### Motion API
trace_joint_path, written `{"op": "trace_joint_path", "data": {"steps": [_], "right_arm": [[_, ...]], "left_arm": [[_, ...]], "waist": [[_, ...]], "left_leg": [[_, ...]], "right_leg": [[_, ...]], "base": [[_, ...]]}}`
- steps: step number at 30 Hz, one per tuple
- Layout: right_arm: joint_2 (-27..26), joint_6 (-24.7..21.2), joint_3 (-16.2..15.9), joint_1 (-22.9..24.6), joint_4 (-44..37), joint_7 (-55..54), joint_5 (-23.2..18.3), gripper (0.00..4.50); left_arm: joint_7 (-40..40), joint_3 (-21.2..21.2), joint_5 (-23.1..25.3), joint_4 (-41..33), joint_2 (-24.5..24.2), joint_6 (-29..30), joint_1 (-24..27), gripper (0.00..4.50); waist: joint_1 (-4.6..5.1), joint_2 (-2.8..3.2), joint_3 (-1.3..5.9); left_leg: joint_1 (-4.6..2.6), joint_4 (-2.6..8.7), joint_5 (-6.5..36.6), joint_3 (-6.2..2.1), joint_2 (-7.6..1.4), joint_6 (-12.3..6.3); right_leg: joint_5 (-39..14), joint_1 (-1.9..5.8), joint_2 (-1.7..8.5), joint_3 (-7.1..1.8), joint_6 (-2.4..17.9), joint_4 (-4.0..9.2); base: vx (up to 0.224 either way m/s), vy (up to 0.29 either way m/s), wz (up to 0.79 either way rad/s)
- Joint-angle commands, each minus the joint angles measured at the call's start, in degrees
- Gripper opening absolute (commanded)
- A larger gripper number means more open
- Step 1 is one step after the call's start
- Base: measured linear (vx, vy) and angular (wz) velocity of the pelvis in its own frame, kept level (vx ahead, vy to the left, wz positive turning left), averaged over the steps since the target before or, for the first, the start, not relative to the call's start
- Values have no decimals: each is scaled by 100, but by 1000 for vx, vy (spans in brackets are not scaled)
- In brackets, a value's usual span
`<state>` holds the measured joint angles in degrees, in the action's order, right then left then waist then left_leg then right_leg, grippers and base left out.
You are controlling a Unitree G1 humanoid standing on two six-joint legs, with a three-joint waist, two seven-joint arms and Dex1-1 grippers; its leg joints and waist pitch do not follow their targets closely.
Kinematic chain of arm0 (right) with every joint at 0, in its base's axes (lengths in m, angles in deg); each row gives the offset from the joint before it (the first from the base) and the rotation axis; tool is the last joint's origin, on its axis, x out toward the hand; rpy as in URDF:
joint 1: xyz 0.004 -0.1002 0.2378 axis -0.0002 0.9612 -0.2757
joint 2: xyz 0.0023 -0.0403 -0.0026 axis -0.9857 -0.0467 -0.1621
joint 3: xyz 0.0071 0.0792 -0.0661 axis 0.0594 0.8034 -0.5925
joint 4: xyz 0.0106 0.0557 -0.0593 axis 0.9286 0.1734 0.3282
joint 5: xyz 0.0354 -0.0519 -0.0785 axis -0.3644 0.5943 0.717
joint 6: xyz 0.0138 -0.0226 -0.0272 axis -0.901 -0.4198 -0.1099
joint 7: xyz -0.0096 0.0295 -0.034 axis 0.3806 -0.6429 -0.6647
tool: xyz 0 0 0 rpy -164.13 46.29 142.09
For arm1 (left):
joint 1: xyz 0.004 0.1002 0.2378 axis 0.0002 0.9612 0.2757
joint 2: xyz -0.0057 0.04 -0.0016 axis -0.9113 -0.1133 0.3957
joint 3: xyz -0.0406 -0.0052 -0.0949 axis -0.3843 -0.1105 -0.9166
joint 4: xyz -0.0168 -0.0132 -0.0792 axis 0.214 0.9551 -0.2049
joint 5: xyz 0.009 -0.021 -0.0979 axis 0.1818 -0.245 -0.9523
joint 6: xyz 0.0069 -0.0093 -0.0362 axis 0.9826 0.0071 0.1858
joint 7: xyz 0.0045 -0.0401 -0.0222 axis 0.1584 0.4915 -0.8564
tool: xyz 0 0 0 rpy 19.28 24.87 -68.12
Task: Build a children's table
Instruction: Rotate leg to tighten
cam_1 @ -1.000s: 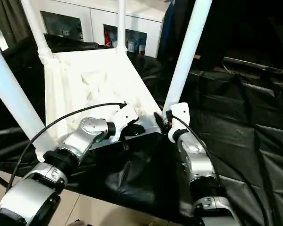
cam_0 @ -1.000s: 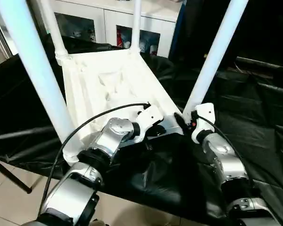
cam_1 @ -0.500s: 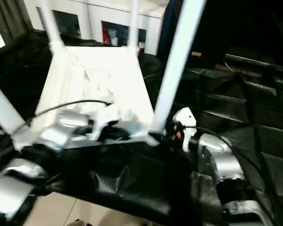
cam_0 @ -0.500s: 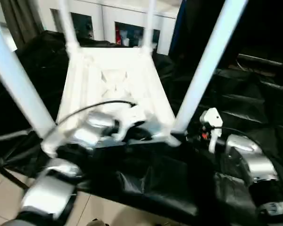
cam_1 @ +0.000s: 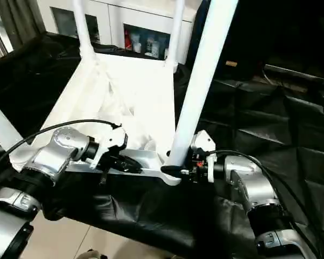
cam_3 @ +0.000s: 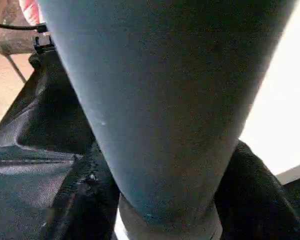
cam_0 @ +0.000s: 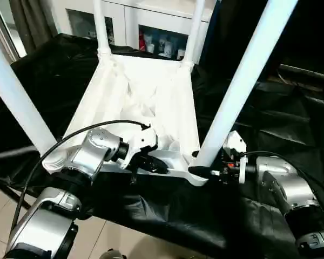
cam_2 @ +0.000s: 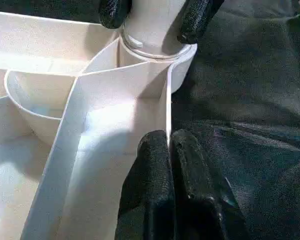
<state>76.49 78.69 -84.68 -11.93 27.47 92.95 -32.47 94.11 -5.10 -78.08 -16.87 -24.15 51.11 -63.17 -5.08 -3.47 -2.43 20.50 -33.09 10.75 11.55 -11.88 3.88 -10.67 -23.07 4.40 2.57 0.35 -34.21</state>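
The children's table lies upside down on black cloth, its ribbed white top (cam_0: pixel 151 91) facing up. All its legs stand upright in the corner sockets, the near right leg (cam_0: pixel 243 81) being the closest. My left gripper (cam_0: pixel 154 164) is shut on the thin wall of the top's near rim (cam_2: pixel 168 145). My right gripper (cam_0: pixel 201 171) sits at the base of the near right leg, just above its socket. Its black fingertips (cam_2: pixel 195 17) press on either side of that leg (cam_3: pixel 165 125).
A black cloth (cam_0: pixel 281 124) covers the work surface, and its near edge drops to a tiled floor (cam_0: pixel 0 216). A white glass-door cabinet (cam_0: pixel 151 21) stands behind. A black cable (cam_0: pixel 70 141) arcs over my left forearm. The near left leg (cam_0: pixel 16 102) rises beside my left arm.
The camera has shifted. My right gripper has moved from beside the near right corner onto the leg's base and its fingers have narrowed around it. My left gripper stays on the rim.
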Motion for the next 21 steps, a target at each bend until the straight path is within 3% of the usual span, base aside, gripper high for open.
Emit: {"op": "trace_joint_path", "data": {"steps": [1,3,4,6,11,12,14,18,21], "right_arm": [[-19,-169,-49,119,-87,147,-163,211],[-35,-189,-41,146,-100,114,-172,210],[-193,-165,21,231,-27,-354,-51,207],[-276,-105,70,247,28,-597,11,206],[-756,33,269,256,399,-2154,440,199],[-1032,-5,382,234,568,-2890,548,197],[-1352,-25,567,142,820,-3749,609,196],[-1720,-56,711,34,992,-4636,757,195],[-1881,214,570,24,928,-4774,967,195]], "left_arm": [[-118,100,50,34,58,1,25,0],[-228,77,78,87,85,-36,6,0],[-901,-35,222,358,254,-106,-123,0],[-1158,-69,273,462,317,-123,-177,0],[-2299,-207,423,907,691,-89,-430,0],[-2700,-243,437,1022,909,-28,-516,0],[-3093,-265,456,1120,1155,23,-597,0],[-3501,-236,549,1375,1453,-154,-729,0],[-3445,-163,568,1442,1580,-352,-757,0]], "waist": [[-10,29,316],[-9,28,320],[-7,30,316],[-3,22,297],[59,19,258],[80,21,248],[115,44,251],[213,36,242],[219,40,253]], "left_leg": [[-71,354,933,-49,-191,-261],[-73,351,925,-50,-189,-269],[-70,351,949,-49,-188,-263],[-93,364,1151,-56,-180,-207],[-98,425,1658,-106,-163,79],[-109,437,1818,-124,-156,133],[-107,448,1948,-154,-147,166],[-119,447,2155,-171,-128,160],[-109,452,2136,-166,-130,98]], "right_leg": [[-420,275,347,-203,1489,289],[-401,274,345,-202,1502,287],[-439,270,343,-203,1491,293],[-736,249,359,-209,1433,347],[-1970,205,385,-208,1023,479],[-2359,184,387,-205,854,528],[-2598,182,388,-190,746,554],[-2955,133,376,-175,602,629],[-2732,128,371,-188,597,633]], "base": [[0,0,0],[0,0,0],[0,0,0],[0,0,0],[0,0,0],[0,0,0],[0,0,0],[0,0,0],[0,0,0]]}}
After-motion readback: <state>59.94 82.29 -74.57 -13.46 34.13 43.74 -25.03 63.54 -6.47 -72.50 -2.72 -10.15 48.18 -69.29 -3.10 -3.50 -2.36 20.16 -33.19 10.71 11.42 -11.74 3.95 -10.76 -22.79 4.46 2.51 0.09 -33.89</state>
